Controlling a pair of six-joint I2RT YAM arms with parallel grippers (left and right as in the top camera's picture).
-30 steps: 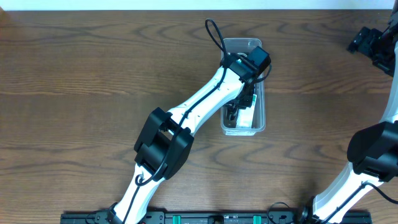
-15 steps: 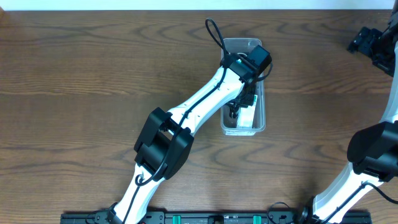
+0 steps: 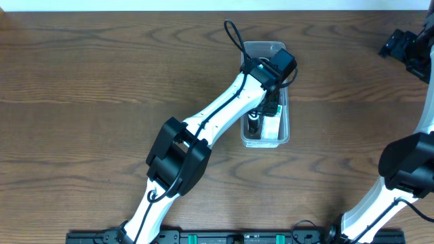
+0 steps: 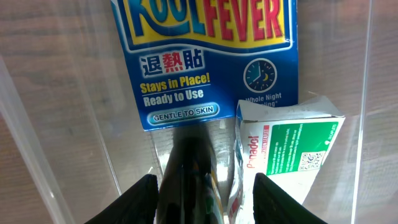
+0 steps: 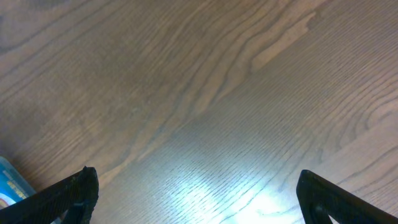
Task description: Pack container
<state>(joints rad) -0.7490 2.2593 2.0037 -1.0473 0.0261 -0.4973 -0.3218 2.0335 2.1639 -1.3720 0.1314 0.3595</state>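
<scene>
Left fingers (image 4: 144,200) spread apart inside the container (image 3: 266,46), a dark item (image 4: 189,168) between them, ungripped; pack (image 4: 205,56) ahead, box (image 4: 286,143) right. Right fingers (image 5: 78,190) wide apart, empty, over tabletop (image 5: 217,93).

In the container (image 3: 264,45) on the table (image 3: 102,81): packet (image 4: 205,56) lying flat, bottle (image 4: 189,168) at its near edge, box (image 4: 286,146) just right of the bottle.

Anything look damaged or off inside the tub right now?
Yes: the green-and-white Panadol box in the container looks crumpled, its end flap bent and ragged, lying tilted beside the dark bottle. Nothing looks spilled.
</scene>
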